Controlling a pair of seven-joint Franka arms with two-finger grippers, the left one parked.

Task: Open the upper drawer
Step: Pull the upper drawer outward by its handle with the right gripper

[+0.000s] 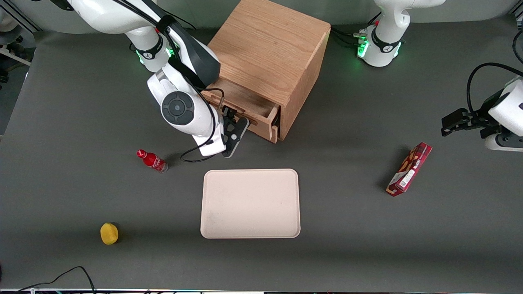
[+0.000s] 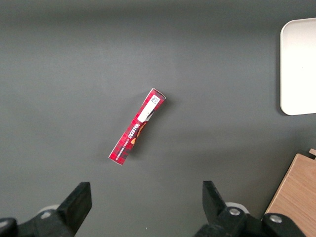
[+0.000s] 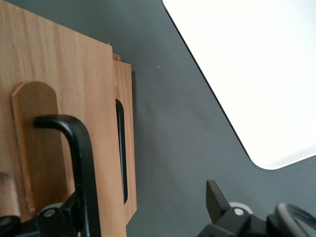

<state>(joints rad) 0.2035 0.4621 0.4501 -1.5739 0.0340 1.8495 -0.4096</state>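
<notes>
A dark grey matte tabletop (image 1: 367, 245) fills nearly the whole front view, its surface evenly lit with soft, blurred shadows. Along the edge farthest from the front camera runs a pale grey wall strip (image 1: 204, 12). At the corner toward the working arm's end, a bit of lighter floor and some white frame parts (image 1: 10, 49) show past the tabletop's edge. A black cable (image 1: 65, 275) loops over the edge nearest the camera.

Grainy matt oak upper drawer (image 1: 245, 107), smooth black metal handle (image 3: 81, 168), matt grey table (image 1: 367, 228).
</notes>
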